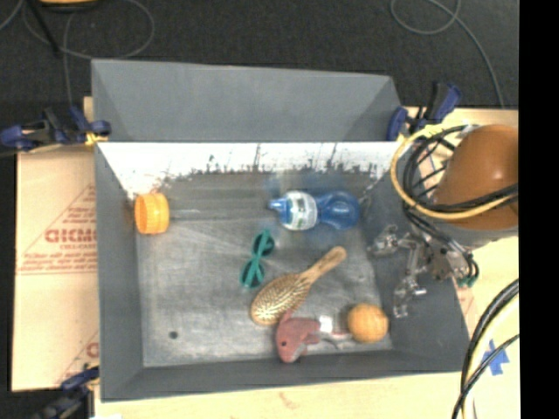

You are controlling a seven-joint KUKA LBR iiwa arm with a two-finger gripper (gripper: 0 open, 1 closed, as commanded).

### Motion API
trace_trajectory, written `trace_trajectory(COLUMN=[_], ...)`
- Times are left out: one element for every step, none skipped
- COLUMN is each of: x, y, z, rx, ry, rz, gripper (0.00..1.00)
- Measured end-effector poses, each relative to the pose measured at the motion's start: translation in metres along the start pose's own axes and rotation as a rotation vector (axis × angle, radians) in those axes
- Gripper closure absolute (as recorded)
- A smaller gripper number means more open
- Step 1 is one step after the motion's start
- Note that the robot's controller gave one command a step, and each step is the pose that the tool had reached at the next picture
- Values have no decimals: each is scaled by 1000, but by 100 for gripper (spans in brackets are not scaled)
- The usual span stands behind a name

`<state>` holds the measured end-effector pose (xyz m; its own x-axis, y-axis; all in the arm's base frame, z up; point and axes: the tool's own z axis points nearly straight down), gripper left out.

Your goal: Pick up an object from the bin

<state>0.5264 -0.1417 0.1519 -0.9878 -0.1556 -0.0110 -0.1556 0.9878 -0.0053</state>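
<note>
Top-down view into a grey metal bin (118,286) of scattered small things. Far left, against the left wall near the back: a stubby orange cylinder (151,213), well apart from the rest. Toward the middle: a pair of teal toy glasses (257,258). Behind them, near the back wall: a blue bottle (313,209) on its side, with a pale label. Just right of the glasses: a gold-headed hairbrush (293,288) with a wooden handle, laid slantwise, handle toward the upper right. At the front, below the brush head: a pink fish-like toy (295,337). Just beside the toy, to the right: an orange ball (368,323).

Far right, by the right wall: the gripper (405,271), reaching down into the bin under an orange-brown wrist cover ringed with cables. Spread or pressed together: cannot be told. Nothing visibly pinched. Nearest thing: the orange ball, just left of and in front of the gripper, seemingly not touching.

Judged step: the approach, before any grasp. Next move, probably: shifting over the ball, centring well so as not to roll it away, then closing and lifting.
</note>
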Motion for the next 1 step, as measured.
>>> trace_trajectory(x=[52], y=[1], z=[28], rx=[-7], ry=[14], rz=[-132], gripper=[0])
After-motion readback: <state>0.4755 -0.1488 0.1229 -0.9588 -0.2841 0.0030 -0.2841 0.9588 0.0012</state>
